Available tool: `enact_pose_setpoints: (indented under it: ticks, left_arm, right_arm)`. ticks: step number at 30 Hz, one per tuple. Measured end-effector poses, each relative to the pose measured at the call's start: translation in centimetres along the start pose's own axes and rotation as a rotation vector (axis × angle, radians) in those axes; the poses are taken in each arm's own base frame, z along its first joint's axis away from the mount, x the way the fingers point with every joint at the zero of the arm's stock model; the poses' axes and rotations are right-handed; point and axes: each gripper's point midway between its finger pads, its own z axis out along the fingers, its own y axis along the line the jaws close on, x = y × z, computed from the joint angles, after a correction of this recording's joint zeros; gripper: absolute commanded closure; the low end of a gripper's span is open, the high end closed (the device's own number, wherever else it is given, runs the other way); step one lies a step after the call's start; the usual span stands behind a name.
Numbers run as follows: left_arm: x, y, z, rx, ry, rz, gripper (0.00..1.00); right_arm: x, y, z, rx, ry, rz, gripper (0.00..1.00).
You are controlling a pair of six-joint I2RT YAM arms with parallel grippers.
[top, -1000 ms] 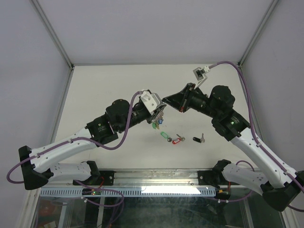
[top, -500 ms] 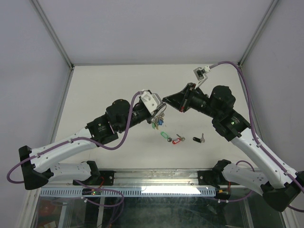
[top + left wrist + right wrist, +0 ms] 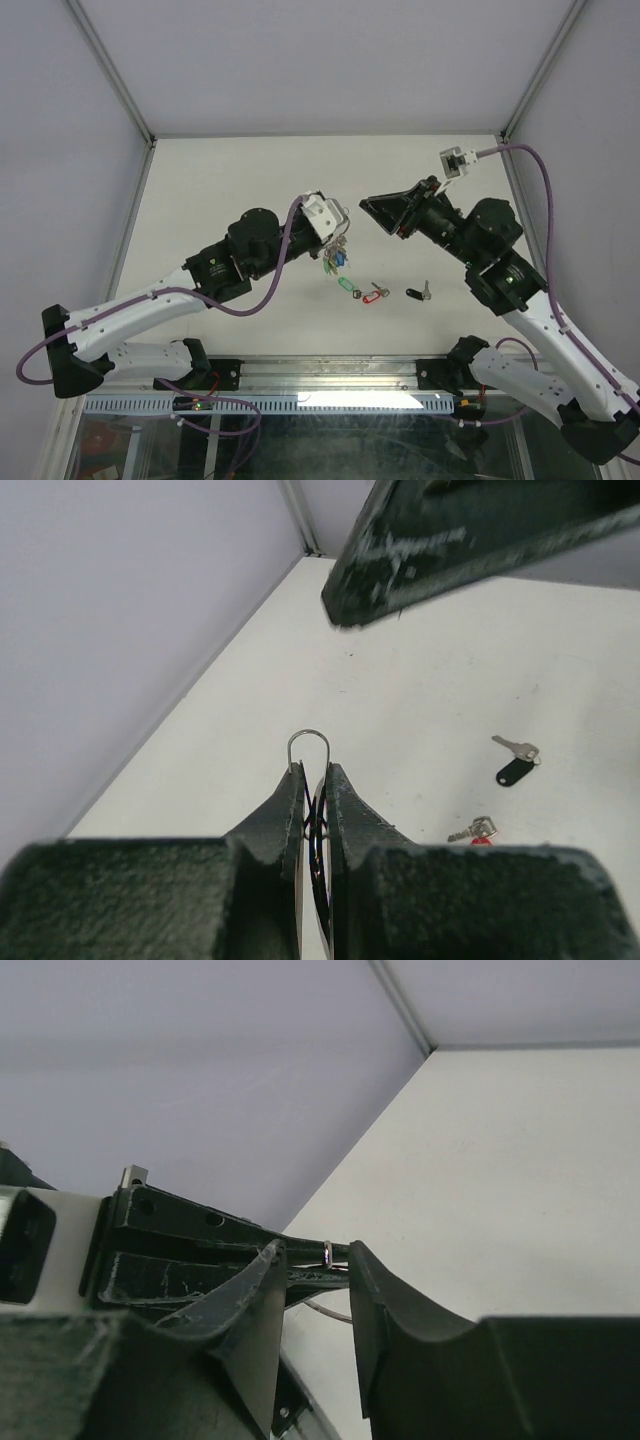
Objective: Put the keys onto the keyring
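Jaws of my left gripper (image 3: 313,775) are pinched together on the thin silver wire keyring (image 3: 310,740), and its loop pokes out past the tips in the left wrist view. In the top view the ring is held up off the white worktop (image 3: 220,180), mid-table, with a bunch of small keys with blue and green tags (image 3: 334,260) dangling under it. Jaws of my right gripper (image 3: 372,214) stand apart with nothing in them. It sits just right of the ring, and I see a gap between the two grippers. In the right wrist view the ring's edge shows through the opening, but I can't tell contact there. Loose on the worktop below the bunch lies a silver key with green oval tag (image 3: 347,285). A silver key with red oval tag (image 3: 375,293) is just beside it, and a silver key with black oval tag (image 3: 415,293) lies further right, apart from the pair.
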Motion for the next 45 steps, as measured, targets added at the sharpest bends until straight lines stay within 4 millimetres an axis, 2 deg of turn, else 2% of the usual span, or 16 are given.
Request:
enact_pose_setpoints:
  ticks: [4, 8, 16, 20, 29, 37, 45]
  left_arm:
    - [1.3, -0.2, -0.4, 0.007, 0.013, 0.053, 1.0]
    - [2.1, -0.5, -1.4, 0.034, 0.007, 0.121, 1.0]
    - [0.2, -1.2, -4.2, 0.116, -0.129, 0.314, 1.0]
    - [-0.4, -1.3, -4.3, 0.124, -0.157, 0.351, 1.0]
    - [0.2, -1.5, -3.8, 0.132, -0.142, 0.358, 1.0]
    - [0.2, -1.6, -3.6, 0.132, -0.143, 0.333, 1.0]
    - [0.2, -1.6, -3.4, 0.129, -0.145, 0.331, 1.0]
  right_arm:
    - [-1.7, -0.4, -1.7, 0.036, -0.104, -0.063, 0.65]
    - [-2.3, -0.9, -2.5, 0.063, -0.147, -0.116, 0.66]
    - [-2.2, -1.6, -2.9, 0.083, -0.153, -0.201, 0.69]
    - [-2.0, -1.4, -3.0, 0.07, -0.145, -0.227, 0.67]
    - [0.5, 1.0, -1.3, -0.086, 0.035, -0.217, 0.6]
    - [3.3, 1.5, -0.3, -0.163, 0.171, -0.137, 0.62]
    - [4.8, 1.8, 0.6, -0.21, 0.242, -0.076, 0.66]
